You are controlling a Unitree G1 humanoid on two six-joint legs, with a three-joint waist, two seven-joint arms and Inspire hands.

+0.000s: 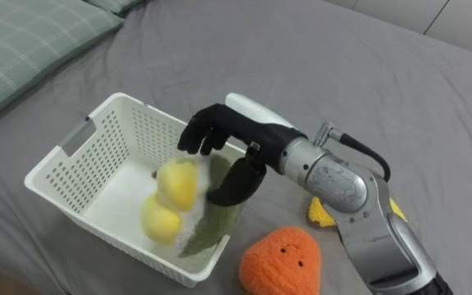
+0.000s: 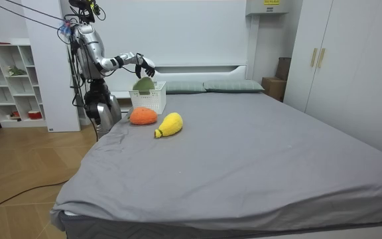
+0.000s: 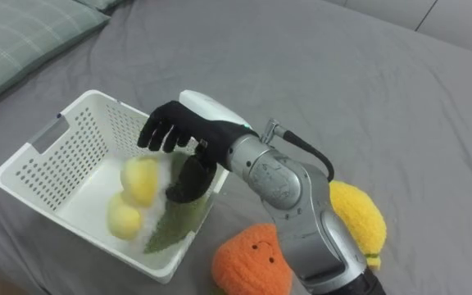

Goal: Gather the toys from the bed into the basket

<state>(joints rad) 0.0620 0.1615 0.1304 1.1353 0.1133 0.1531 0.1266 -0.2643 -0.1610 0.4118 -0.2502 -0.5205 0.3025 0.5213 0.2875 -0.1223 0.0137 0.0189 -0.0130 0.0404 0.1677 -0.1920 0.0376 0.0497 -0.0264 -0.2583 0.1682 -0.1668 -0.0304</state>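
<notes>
One yellow, green-leafed plush toy point(image 1: 174, 197), blurred, drops into one white basket point(image 1: 150, 131). The right hand point(image 1: 224, 131) hangs above it, fingers spread apart. One orange plush point(image 1: 281, 260) and one yellow plush point(image 3: 359, 217) lie beside the basket.

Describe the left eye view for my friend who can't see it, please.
A robot's black right hand hovers, fingers spread, over a white basket on a grey bed, with a yellow-and-green plush toy dropping into it. An orange plush toy lies beside the basket.
</notes>
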